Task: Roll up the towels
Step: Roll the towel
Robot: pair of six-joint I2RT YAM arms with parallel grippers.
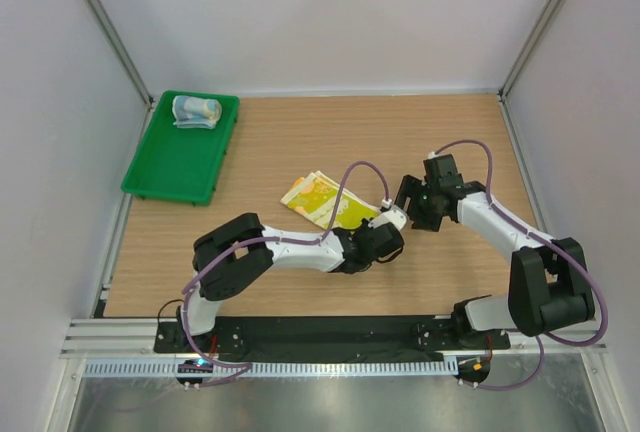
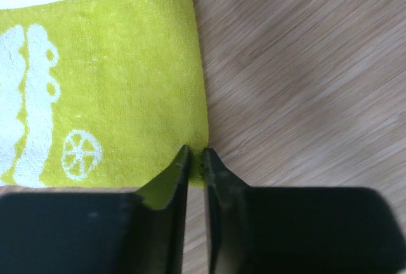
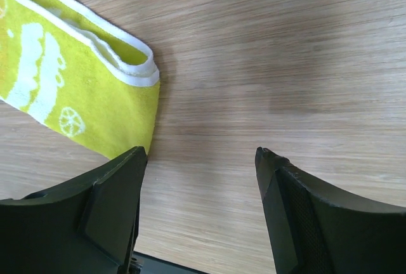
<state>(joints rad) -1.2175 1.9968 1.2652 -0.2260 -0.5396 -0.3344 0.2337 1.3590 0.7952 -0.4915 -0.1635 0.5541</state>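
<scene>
Top external view puts the yellow-green towel [image 1: 322, 200] folded flat in the middle of the desk [image 1: 420, 132]. The light blue towel [image 1: 196, 111] sits as a roll at the far end of the green tray [image 1: 170, 174], so one of the two looks done.

The action is at the yellow-green towel's right end, which I judge is where the roll is meant to start. The left wrist view shows what the overhead cannot. The left tool [image 2: 195, 155] is pinched almost closed on the towel's corner, with a sliver of cloth between the tips, and the rest of the towel lies flat on the wood.

The right wrist view shows the right tool [image 3: 202, 155] spread wide and holding nothing. It hovers over bare desk just beside the folded, white-bordered end — probably placed to take the other corner so the edge turns over evenly. From above the two tools only look close together — their grip cannot be read there.
</scene>
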